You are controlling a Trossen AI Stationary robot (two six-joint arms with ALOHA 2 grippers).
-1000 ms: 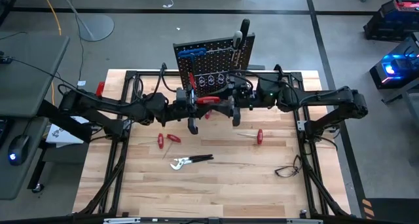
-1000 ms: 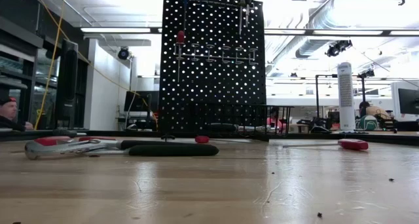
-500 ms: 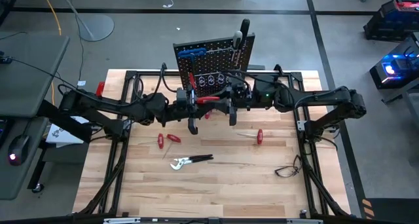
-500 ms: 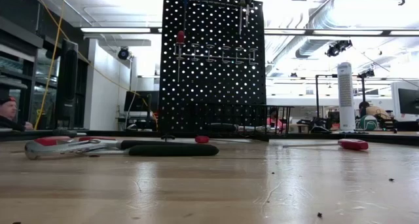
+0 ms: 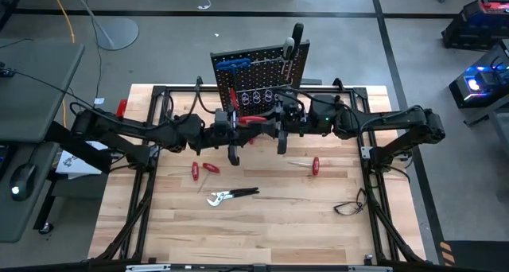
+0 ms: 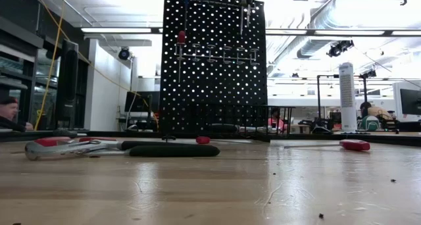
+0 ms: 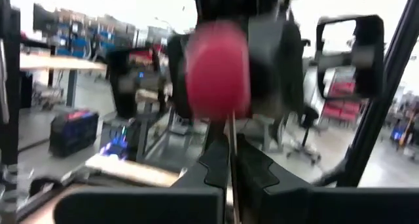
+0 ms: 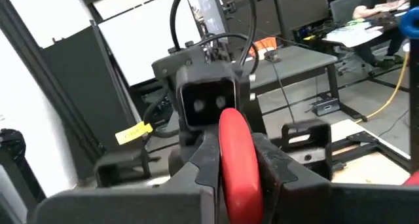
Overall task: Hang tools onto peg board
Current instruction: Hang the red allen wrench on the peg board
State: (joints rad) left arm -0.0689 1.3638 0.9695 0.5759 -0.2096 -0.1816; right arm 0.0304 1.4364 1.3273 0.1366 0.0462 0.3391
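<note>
Two claws, one red-handled screwdriver (image 5: 253,121).

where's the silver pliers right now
In the high view the silver pliers lie flat on the table, left of centre on the near side, just below two red-handled screwdrivers and untouched by either arm.

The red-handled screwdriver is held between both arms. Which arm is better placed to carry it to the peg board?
Probably right. The right end effector grips the red handle of the screwdriver, leaving the shaft free for the peg board; the left end effector pinches the thin shaft itself.
</note>
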